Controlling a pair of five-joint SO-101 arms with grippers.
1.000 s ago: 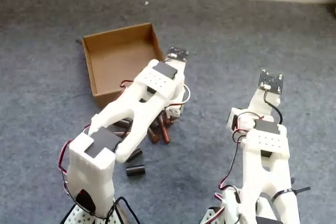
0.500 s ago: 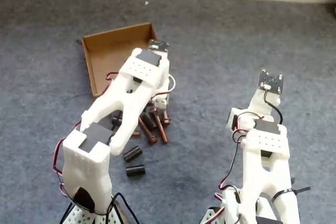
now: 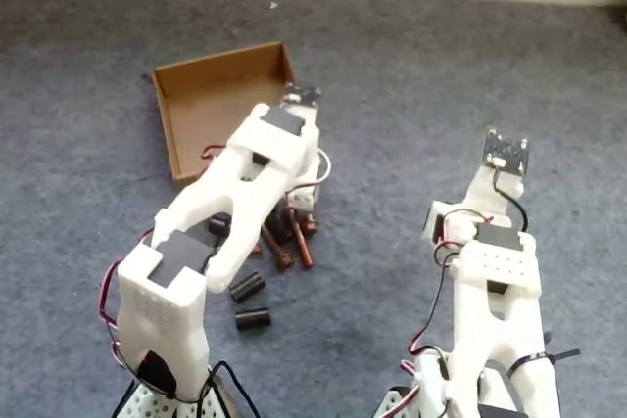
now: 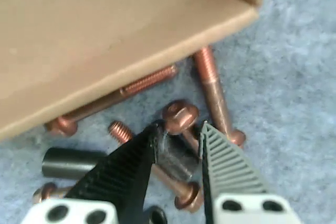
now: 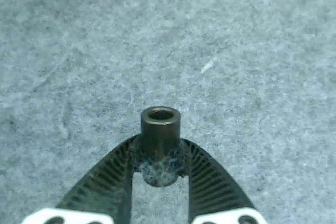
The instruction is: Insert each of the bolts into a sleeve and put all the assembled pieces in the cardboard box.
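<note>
Left gripper (image 4: 181, 128), the nearer arm, is part open over loose copper bolts and a dark sleeve (image 4: 176, 160), the cardboard box (image 4: 105, 35) just beyond, while the right gripper (image 5: 160, 148), well apart, clamps an upright empty sleeve (image 5: 160, 127).

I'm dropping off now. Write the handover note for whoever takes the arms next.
Left gripper: part open over loose bolts and a sleeve, just outside a corner of the cardboard box.
Right gripper: shut on an empty sleeve, upright above the carpet.
Loose: bolts and sleeves on the carpet beside the box.
Done: nothing seen in the box.
Left: put a bolt in the right gripper's sleeve and box it, assemble and box the rest.
</note>
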